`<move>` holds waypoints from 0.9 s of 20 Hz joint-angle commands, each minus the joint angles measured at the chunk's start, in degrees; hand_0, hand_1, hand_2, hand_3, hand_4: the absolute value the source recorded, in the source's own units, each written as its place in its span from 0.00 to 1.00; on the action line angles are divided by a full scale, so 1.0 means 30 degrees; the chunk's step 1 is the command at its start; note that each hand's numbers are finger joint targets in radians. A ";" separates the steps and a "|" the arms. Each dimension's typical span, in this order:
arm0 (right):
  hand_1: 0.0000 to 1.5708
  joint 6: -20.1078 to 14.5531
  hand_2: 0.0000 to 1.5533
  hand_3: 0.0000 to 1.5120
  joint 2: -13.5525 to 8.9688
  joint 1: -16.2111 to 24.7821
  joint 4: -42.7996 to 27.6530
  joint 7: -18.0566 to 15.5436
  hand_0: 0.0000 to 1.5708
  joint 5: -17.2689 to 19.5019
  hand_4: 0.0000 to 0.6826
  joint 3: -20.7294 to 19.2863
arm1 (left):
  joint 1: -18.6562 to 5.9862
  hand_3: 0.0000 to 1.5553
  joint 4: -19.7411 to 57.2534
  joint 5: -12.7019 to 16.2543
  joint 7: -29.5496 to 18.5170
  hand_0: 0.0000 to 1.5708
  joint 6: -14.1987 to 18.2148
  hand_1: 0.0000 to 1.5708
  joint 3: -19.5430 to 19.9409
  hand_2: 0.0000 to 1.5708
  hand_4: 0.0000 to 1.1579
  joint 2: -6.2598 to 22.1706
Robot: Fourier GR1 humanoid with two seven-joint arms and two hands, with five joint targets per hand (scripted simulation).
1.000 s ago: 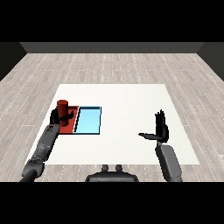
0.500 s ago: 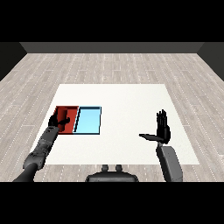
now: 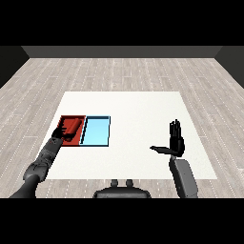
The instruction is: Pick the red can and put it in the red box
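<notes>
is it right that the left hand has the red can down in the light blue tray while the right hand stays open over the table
Not quite. The head view shows the left hand beside the red can in the red tray, not the light blue tray beside it. The right hand is open over the table, as you said.

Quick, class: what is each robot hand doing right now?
Left robot hand: over the red tray, beside the red can.
Right robot hand: open, holding nothing.
</notes>
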 commanded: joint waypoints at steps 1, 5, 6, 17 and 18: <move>0.00 0.0361 0.00 0.00 -0.0079 -0.0662 -0.0171 0.0433 0.00 -0.0515 0.00 -0.0291 | -0.0044 0.00 0.0774 -0.0802 0.0526 0.00 -0.0345 0.00 -0.0643 0.00 0.00 0.0213; 0.00 0.0173 0.00 0.00 0.0266 -0.0065 -0.0251 -0.0427 0.00 0.0031 0.00 -0.0102 | -0.0663 0.00 0.0635 0.0126 0.1780 0.00 -0.0358 0.00 0.0323 0.00 0.00 0.0281; 0.00 0.0109 0.00 0.00 -0.0053 -0.0632 -0.0469 0.0605 0.00 -0.0100 0.00 -0.0204 | -0.0642 0.00 0.0482 0.0299 0.1473 0.00 -0.0296 0.00 0.0510 0.00 0.00 0.0655; 0.00 0.1465 0.00 0.00 -0.0101 0.0827 -0.0628 -0.0632 0.00 -0.0571 0.00 -0.0027 | 0.0481 0.00 -0.7708 0.6787 -1.0834 0.00 -0.1373 0.00 0.6259 0.00 0.00 -0.1969; 0.00 0.1321 0.00 0.00 -0.0310 0.0098 -0.0732 -0.0058 0.00 -0.0430 0.00 -0.0007 | 0.0784 0.00 -0.8281 0.6828 -1.1779 0.00 -0.2088 0.00 0.6020 0.00 0.00 -0.2700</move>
